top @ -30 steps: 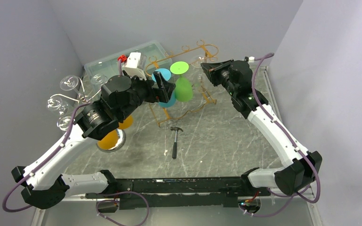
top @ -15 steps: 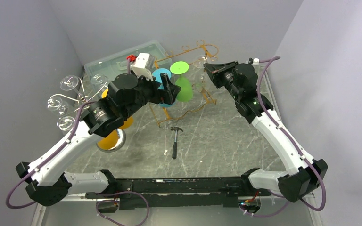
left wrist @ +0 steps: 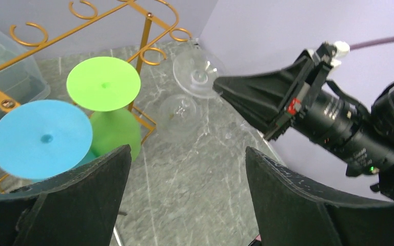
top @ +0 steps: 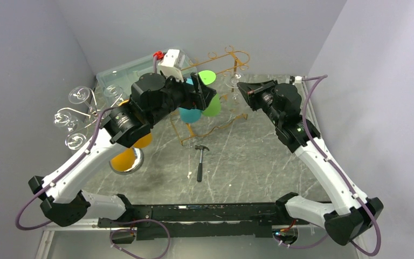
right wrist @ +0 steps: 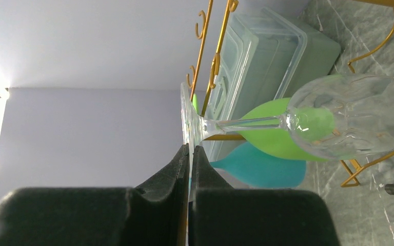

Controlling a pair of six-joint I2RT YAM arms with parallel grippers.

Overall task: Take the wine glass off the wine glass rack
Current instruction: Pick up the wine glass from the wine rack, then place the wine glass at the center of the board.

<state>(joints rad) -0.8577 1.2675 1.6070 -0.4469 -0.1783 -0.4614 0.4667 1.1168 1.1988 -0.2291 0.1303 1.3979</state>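
My right gripper [top: 241,87] is shut on the rim of the foot of a clear wine glass [top: 232,81] and holds it upside down just off the right end of the gold wire rack [top: 215,127]. In the right wrist view the gripper [right wrist: 190,147] pinches the foot and the bowl [right wrist: 349,123] hangs down. A green glass [top: 207,78] and a blue glass [top: 190,114] hang upside down on the rack. My left gripper [top: 202,94] is open and empty above them. Its wrist view shows the gripper [left wrist: 187,151], the clear glass [left wrist: 197,77] and the rack [left wrist: 146,31].
A clear plastic bin [top: 118,75] stands behind the rack. A hammer [top: 200,162] lies on the marble table in front of it. Orange glasses and a metal bowl [top: 125,160] sit at the left. Several clear glasses [top: 70,116] hang on a wall rack at far left.
My right gripper has drawn back to the right and nearer with the clear glass in it. My left arm has swung up and to the right over the blue and green glasses.
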